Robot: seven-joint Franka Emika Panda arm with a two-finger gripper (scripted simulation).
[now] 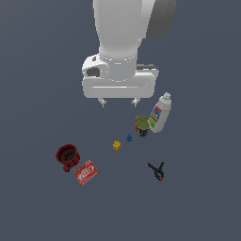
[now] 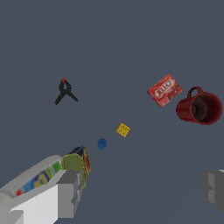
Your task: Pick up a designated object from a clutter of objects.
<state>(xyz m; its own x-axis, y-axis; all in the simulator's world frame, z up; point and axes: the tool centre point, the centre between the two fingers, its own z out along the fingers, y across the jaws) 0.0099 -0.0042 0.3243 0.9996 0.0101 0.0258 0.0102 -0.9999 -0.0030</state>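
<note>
The tiny yellow studded brick lies on the dark floor in the middle of the clutter; it also shows in the wrist view. My gripper hangs high above the floor, behind the brick in the exterior view, with its jaws wide apart and nothing between them. In the wrist view its two grey fingertips frame the bottom of the picture and are well clear of the brick. A tiny blue piece sits just beside the brick, apart from it, and shows in the wrist view.
A dark red mug and a red flat packet lie toward the exterior view's left. A white bottle and a green-topped can stand toward its right. A black clamp lies at the front right.
</note>
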